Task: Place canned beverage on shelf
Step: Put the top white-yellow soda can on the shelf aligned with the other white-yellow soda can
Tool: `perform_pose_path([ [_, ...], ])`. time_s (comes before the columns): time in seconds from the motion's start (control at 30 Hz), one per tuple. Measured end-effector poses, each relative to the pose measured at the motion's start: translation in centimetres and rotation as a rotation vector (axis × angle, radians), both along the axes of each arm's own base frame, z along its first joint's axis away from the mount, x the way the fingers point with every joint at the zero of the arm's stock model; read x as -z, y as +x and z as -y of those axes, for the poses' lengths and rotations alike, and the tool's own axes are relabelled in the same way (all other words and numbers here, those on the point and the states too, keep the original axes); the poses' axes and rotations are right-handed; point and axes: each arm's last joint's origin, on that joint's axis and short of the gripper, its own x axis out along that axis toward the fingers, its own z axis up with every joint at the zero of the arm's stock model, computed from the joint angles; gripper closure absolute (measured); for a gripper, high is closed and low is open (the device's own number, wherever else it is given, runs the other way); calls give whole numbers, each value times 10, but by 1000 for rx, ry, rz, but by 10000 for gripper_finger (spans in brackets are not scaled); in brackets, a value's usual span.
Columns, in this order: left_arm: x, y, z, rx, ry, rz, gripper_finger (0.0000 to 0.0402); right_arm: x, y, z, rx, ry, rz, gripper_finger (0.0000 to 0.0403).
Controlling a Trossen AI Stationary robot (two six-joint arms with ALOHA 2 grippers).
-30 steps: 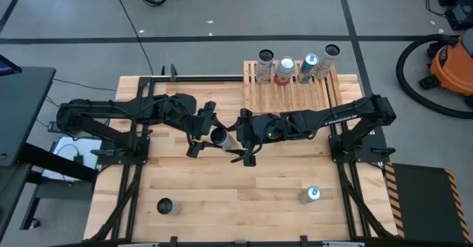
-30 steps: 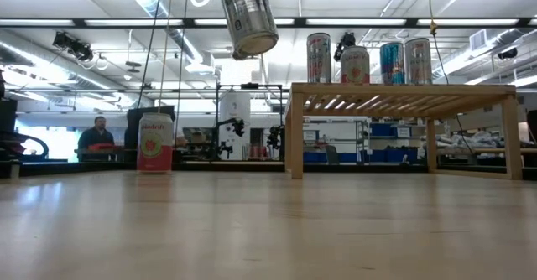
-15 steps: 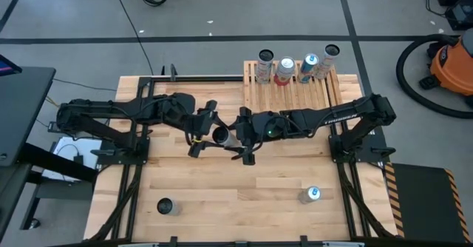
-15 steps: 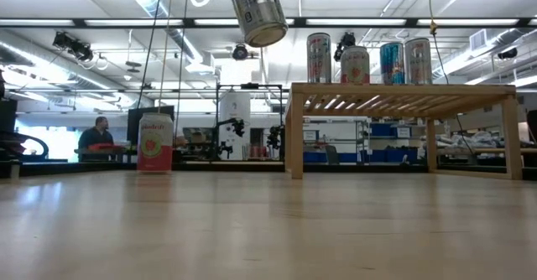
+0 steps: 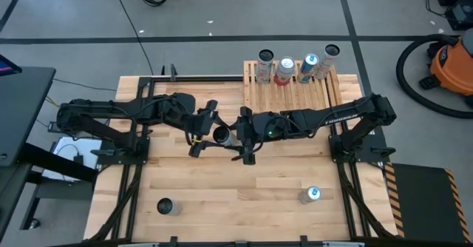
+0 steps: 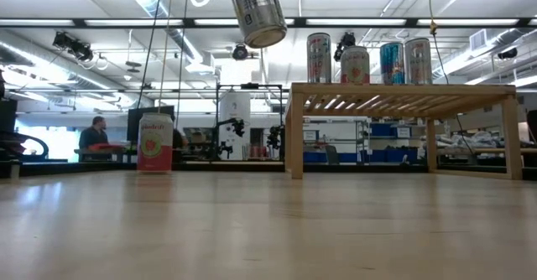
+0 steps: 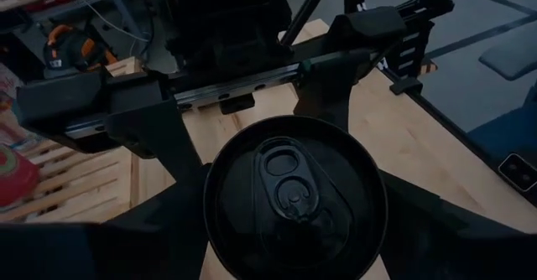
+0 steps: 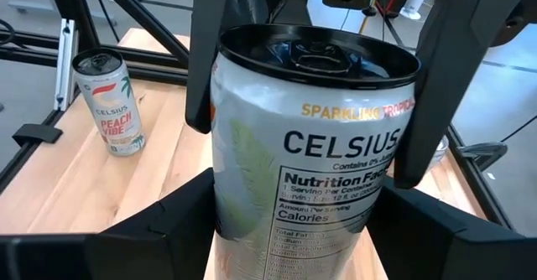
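A silver CELSIUS can (image 5: 222, 134) (image 8: 310, 171) hangs tilted in mid-air over the middle of the table, between my two grippers. My left gripper (image 5: 211, 133) comes from the table's left and is shut on the can's top end; the pull-tab top (image 7: 294, 200) faces its camera. My right gripper (image 5: 238, 136) comes from the right and is shut on the can's lower body. The shelf (image 5: 295, 93) (image 6: 403, 95), a low slatted wooden rack, stands at the far right with several cans upright along its far edge (image 5: 284, 68). My left gripper pinches the can between its two fingers (image 8: 201, 70), one on each side of the wall just below the top rim (image 8: 225, 83). It comes slanting down from the table's left. The can is clear of the table. My right gripper has its two fingers (image 8: 168, 221) on opposite sides of the can's lower body (image 8: 231, 217). They come slanting down from the table's right and reach along the can. The can is lifted clear, tilted, with its top away from this gripper.
A peach-labelled can (image 8: 107, 104) (image 6: 155, 142) stands upright on the table. Two cans stand near the front edge, one left (image 5: 164, 206) and one right (image 5: 310, 195). A person (image 6: 96, 133) sits far behind the table.
The can has tipped a little in the air: in the low view its lower end has swung slightly up and toward the shelf. Both arms have stayed where they were.
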Motion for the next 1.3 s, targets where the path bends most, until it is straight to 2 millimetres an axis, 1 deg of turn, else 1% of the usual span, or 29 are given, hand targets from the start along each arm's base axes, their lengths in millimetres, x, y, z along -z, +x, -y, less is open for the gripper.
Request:
perform_pose_path([
  [0.13,-1,1,0,9,22,24,127,0,-1,-1,11,-10,-3,135],
  [0.43,-1,1,0,14,22,16,127,0,-1,-5,28,-19,-3,137],
  [0.73,-1,0,0,20,55,22,126,0,-2,-3,35,-37,-3,137],
  [0.93,-2,0,-1,17,71,27,109,1,-1,-1,45,-18,-7,137],
  [1.1,-7,-1,-1,12,68,52,103,10,-1,-1,44,-32,-61,137],
  [1.2,-6,0,-1,9,57,46,102,6,-1,-1,37,-25,-38,137],
  [1.3,-5,-1,-1,10,48,40,102,6,-2,-1,37,-26,-41,137],
])
